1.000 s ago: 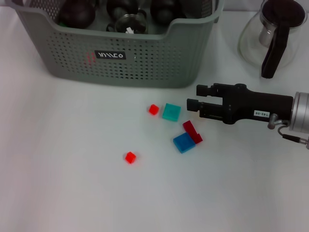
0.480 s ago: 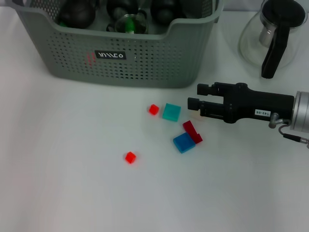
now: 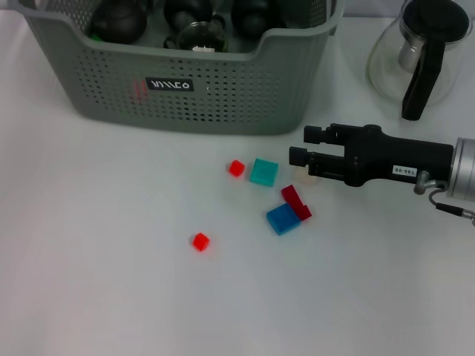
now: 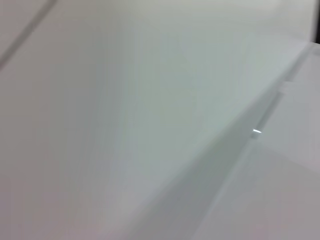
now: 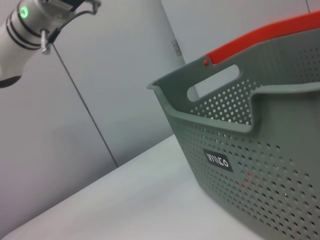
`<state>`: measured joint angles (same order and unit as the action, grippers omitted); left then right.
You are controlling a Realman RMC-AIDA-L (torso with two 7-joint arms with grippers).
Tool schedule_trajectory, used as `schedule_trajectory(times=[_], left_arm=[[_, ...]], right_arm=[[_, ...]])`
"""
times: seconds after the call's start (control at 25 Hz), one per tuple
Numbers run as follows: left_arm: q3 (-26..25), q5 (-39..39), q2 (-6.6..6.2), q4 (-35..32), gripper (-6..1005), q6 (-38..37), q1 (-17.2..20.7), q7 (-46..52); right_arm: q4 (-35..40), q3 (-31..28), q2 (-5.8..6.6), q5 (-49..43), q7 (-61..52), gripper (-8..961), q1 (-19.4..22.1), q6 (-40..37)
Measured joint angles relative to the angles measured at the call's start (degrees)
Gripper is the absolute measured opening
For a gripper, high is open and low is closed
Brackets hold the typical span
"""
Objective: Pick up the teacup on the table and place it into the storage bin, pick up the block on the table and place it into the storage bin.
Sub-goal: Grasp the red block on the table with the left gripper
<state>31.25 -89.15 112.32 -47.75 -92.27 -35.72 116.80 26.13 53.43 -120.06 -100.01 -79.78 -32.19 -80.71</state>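
Grey-green perforated plastic fills the top of the head view: the bin (image 3: 185,74) stands on the white table (image 3: 96,282) at about 11 o'clock from the blocks, its dipped front rim and black label facing the camera. Inside it sit dark round teapots (image 3: 119,18) and a clear glass cup (image 3: 197,33).

Below the bin lie the blocks. A teal block (image 3: 263,172) sits with a small red cube (image 3: 236,168) just beside it at 9 o'clock. A blue block (image 3: 283,219) touches a dark red block (image 3: 296,202) at its 1 o'clock. Another small red cube (image 3: 200,241) lies apart, at 8 o'clock from the blue one.

The right gripper (image 3: 298,147) reaches in from 3 o'clock, low over the table, its two black fingers parted with nothing between them, tips just off the teal block at its 2 o'clock. A pale small thing (image 3: 306,175) shows under the fingers; what it is cannot be told. A glass carafe (image 3: 415,52) with a black handle stands at 1 o'clock, behind the arm.

The right wrist view adds what the head view lacks: the bin's handle slot (image 5: 212,84) and a red rim (image 5: 265,37) behind it, plus the left arm (image 5: 25,25) raised far off. The left wrist view shows only blank pale surface, so the left gripper's state cannot be told.
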Motion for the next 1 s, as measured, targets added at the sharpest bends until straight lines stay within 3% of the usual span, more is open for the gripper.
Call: schedule_trajectory(times=[0.2, 0.36, 0.48, 0.56, 0.68, 0.72, 0.76, 0.92, 1.0], left_arm=[[1.08, 0.04, -1.76, 0.29, 579, -12.49, 1.41, -5.46], [3.4, -2.8, -1.59, -2.27, 577, -21.89, 2.12, -10.45], [10.8, -10.51, -0.7, -8.69, 576, -23.63, 3.68, -11.98], [15.68, -17.76, 0.7, -13.52, 575, -22.96, 4.42, -11.39], [19.58, -30.71, 3.96, -19.54, 574, -22.09, 4.4, -8.79], [21.47, -39.95, 6.45, -23.25, 573, -21.82, 3.54, -6.22], [21.47, -39.95, 6.45, -23.25, 573, -21.82, 3.54, -6.22], [26.57, -53.48, 10.86, -29.3, 571, -20.47, 1.95, 0.14], [30.52, -58.0, 12.01, -31.73, 570, -17.44, 1.73, 6.74]], right_arm=[[0.04, 0.01, 0.0, 0.04, -0.12, 643, -0.26, -0.07], [-0.03, 0.01, 0.0, 0.08, -0.14, 643, -0.34, -0.07], [0.0, 0.0, 0.06, 0.09, -0.21, 641, -0.34, -0.07], [-0.03, 0.0, 0.16, 0.09, -0.23, 641, -0.34, -0.07], [0.01, 0.0, 0.16, 0.09, -0.25, 641, -0.35, -0.07], [0.06, 0.0, 0.11, 0.09, -0.26, 641, -0.34, -0.07], [0.06, 0.0, 0.11, 0.09, -0.26, 641, -0.34, -0.07], [0.16, 0.0, 0.07, 0.08, -0.28, 641, -0.33, -0.03], [0.17, 0.0, 0.03, 0.08, -0.28, 641, -0.33, 0.0]])
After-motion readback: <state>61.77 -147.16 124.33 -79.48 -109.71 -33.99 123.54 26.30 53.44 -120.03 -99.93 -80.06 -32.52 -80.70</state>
